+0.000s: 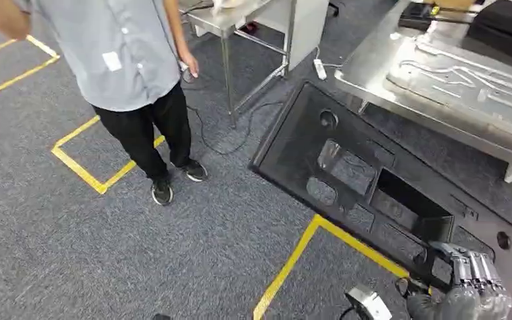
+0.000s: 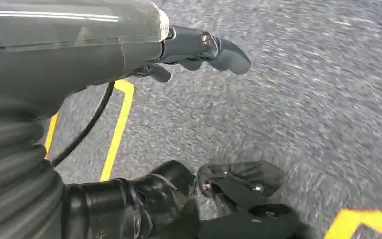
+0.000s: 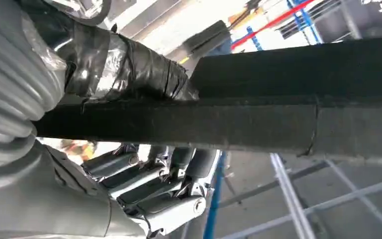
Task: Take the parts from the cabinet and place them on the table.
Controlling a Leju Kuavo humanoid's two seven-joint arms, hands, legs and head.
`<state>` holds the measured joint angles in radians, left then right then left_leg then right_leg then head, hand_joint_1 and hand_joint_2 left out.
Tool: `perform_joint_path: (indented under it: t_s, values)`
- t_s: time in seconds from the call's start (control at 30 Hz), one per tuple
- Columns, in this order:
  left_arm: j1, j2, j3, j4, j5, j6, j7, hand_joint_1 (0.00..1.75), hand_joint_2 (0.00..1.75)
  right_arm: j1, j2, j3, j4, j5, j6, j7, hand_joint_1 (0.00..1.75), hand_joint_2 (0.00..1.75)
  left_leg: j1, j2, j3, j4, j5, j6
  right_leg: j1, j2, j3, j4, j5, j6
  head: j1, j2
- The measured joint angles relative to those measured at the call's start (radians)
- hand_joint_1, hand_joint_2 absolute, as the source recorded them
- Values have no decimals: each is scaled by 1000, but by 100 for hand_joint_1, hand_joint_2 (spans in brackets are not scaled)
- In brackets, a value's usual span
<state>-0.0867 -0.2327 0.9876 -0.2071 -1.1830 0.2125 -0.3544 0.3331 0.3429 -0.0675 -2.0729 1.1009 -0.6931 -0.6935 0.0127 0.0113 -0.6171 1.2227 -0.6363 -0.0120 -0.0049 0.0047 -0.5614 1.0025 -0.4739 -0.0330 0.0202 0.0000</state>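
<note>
A large black moulded panel (image 1: 373, 180) with several recesses and holes hangs tilted over the carpet, reaching up toward the steel table (image 1: 367, 80). My right hand (image 1: 470, 283) grips the panel's near long edge. In the right wrist view the panel's dark edge (image 3: 278, 119) runs between the taped thumb (image 3: 129, 69) and the silver fingers (image 3: 154, 184) wrapped under it. A grey pressed metal part (image 1: 467, 80) lies on the table. My left hand (image 2: 189, 55) hangs over the carpet with nothing in it.
A person (image 1: 127, 60) in a grey shirt and black trousers stands at the upper left. A second steel table (image 1: 240, 27) stands behind, with a cable (image 1: 213, 140) trailing across the floor. Yellow tape lines (image 1: 293, 260) mark the grey carpet.
</note>
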Motion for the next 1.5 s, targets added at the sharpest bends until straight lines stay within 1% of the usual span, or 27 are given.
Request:
perform_joint_path:
  t_s: [0.07, 0.1, 0.17, 0.2, 0.23, 0.3, 0.37, 0.4, 0.43, 0.47, 0.53, 0.57, 0.6, 0.67, 0.7, 0.73, 0.87, 0.9, 0.97, 1.03, 1.07, 1.13, 1.2, 1.23, 1.4, 1.47, 1.5]
  values:
    - [4, 0, 0, 0, 0, -2, 0, 0, 175, 0, 0, 0, 0, 0, 0, 0, 175, 175, 0, -2, -58, 107, -21, -3, 2, 25, 0, 2, -1, -1, 0, 0]
    - [6, 0, 0, 0, 0, -2, 1, 0, 175, 0, 0, 0, 0, 0, 0, 0, 175, 175, 0, -2, -54, 88, 8, -2, 2, 38, 2, 4, -1, -1, 0, 0]
    - [6, 0, 0, 0, 0, -2, 1, 0, 175, 0, 0, 0, 0, 1, 0, 0, 175, 175, 0, -13, 12, -73, 111, 4, 1, 65, 5, 9, -5, 3, 0, 0]
    - [5, 1, 0, 0, 0, -2, 1, 0, 175, 0, 0, 0, 0, 1, 0, 0, 175, 175, 0, -41, 52, -167, 157, 9, 1, 76, 4, 15, -9, 7, 0, 0]
    - [9, 3, 0, 0, 0, -2, 2, 0, 175, 0, 0, 0, 1, 1, 0, 0, 175, 175, 5, -102, 62, -193, 138, 15, 0, 82, -3, 20, -12, 10, 1, 0]
    - [6, 4, 0, 0, 0, -2, 1, 0, 175, 1, 0, 0, 1, 1, 0, 0, 175, 175, -1, -92, 63, -204, 144, 15, -7, 101, -16, 28, -11, 23, 1, 0]
    - [4, 4, 0, 0, 1, -2, 1, 0, 175, 3, 0, 0, 1, 2, 0, 0, 175, 175, -1, -71, 67, -211, 148, 27, -7, 124, -18, 22, -6, 36, 1, 0]
    - [4, 2, 0, 0, 0, -2, 2, 0, 175, 4, 0, 0, 0, 1, 0, 0, 175, 175, 7, -53, 74, -222, 155, 36, -7, 104, -18, 30, -13, 39, 0, 0]
    - [5, 3, 0, 0, 0, -2, 1, 0, 175, 2, 0, 0, 0, 1, 0, 0, 175, 175, 6, -44, 77, -227, 155, 41, -1, 50, -31, 62, -35, 47, 3, 0]
    - [5, 2, 0, 0, 0, -3, 1, 0, 175, 1, 0, 0, 0, 1, 0, 0, 175, 175, 6, -31, 78, -227, 154, 47, -2, 24, -64, 123, -71, 52, 6, 0]
    - [7, 2, 0, 0, 0, -3, 1, 0, 175, 2, 0, 0, 0, 1, 0, 0, 175, 175, 5, -4, 78, -226, 151, 48, -7, 7, -144, 279, -135, 60, 7, 0]
    - [8, 2, 0, 0, 0, -3, 1, 0, 175, 2, 0, 0, 0, 1, 0, 0, 175, 175, 5, 9, 78, -226, 149, 47, -10, 5, -171, 326, -142, 62, 7, 0]
    - [8, 2, 0, 0, 0, -3, 1, 0, 175, 2, 0, 0, 1, 1, 0, 0, 175, 175, 5, 22, 81, -226, 146, 46, -12, 3, -169, 318, -120, 64, 7, 0]
    - [7, 2, 0, 0, 0, -10, -2, 0, 175, 2, 0, 0, 2, 1, 0, 0, 175, 175, 5, 42, 90, -226, 139, 41, -12, -10, -102, 185, -39, 60, 7, 0]
    - [6, 2, 0, 0, -1, -12, -4, 0, 175, 2, 0, 0, 2, 2, 0, 0, 175, 175, 5, 51, 98, -226, 134, 38, -9, -34, -50, 89, 4, 53, 7, 0]
    - [7, 2, 0, 0, -1, -13, -5, 0, 175, 2, 0, 0, 2, 2, 0, 0, 175, 175, 3, 58, 103, -226, 129, 32, -1, -77, -19, 26, 4, 45, 8, 0]
    - [2, 2, 0, 0, -2, -16, -8, 0, 175, 3, 0, 0, 2, 2, 0, 0, 175, 175, -3, 94, 115, -228, 121, 13, 12, -45, -24, 21, -1, 30, 6, 0]
    - [0, 2, 0, 0, -3, -19, -11, 0, 175, 4, 0, 0, 2, 3, 0, 0, 175, 175, -1, 86, 115, -224, 111, 4, -3, -34, -14, 8, 7, 19, 6, 0]
    - [2, 3, 0, 0, -3, -24, -14, 0, 175, 3, 1, 0, 2, 3, 0, 0, 175, 175, 2, 14, 81, -140, 58, -1, -3, -20, -12, 4, 8, 9, 5, 0]
    - [4, 3, 0, 0, -3, -26, -14, 0, 175, 3, 2, 0, 3, 3, 0, 0, 175, 175, 2, -1, -2, 21, -15, -4, -1, 0, -13, 5, 6, 5, 6, 0]
    - [6, 3, 0, 0, -3, -26, -14, 0, 175, 3, 2, 0, 4, 3, 0, 0, 175, 175, 2, -2, -33, 79, -28, -6, 0, 12, -12, 6, 6, 5, 6, 0]
    - [10, 3, 0, 0, -3, -26, -13, 0, 175, 3, 2, 0, 5, 4, 0, 0, 175, 175, 3, -2, -34, 56, 24, -6, 0, 40, -11, 11, 4, 5, 6, 0]
    - [9, 3, 0, 0, -3, -28, -14, 0, 175, 3, 2, 0, 5, 4, 0, 0, 175, 175, 3, -7, 33, -110, 128, -1, -2, 56, -9, 21, -4, 8, 6, 0]
    - [9, 3, 0, 0, -3, -28, -14, 0, 175, 4, 2, 0, 6, 5, 0, 0, 175, 175, 4, -19, 56, -176, 147, 3, -2, 63, -12, 27, -8, 13, 6, 0]
    - [-1, 4, 0, 0, -10, -29, -14, 0, 175, 5, 2, 0, 22, 30, 0, 0, 175, 175, 3, -21, 65, -201, 143, 31, 1, 75, -21, 37, -12, 40, 5, 0]
    - [0, 4, 0, 0, -11, -30, -14, 0, 175, 7, 1, 0, 27, 35, 0, 0, 175, 175, 4, -16, 68, -207, 147, 42, 1, 23, -43, 92, -54, 52, 7, 0]
    - [0, 4, 0, 0, -12, -32, -14, 0, 175, 5, 1, 0, 30, 35, 0, 0, 175, 175, 4, -14, 67, -207, 147, 45, -2, 11, -80, 169, -95, 58, 6, 0]
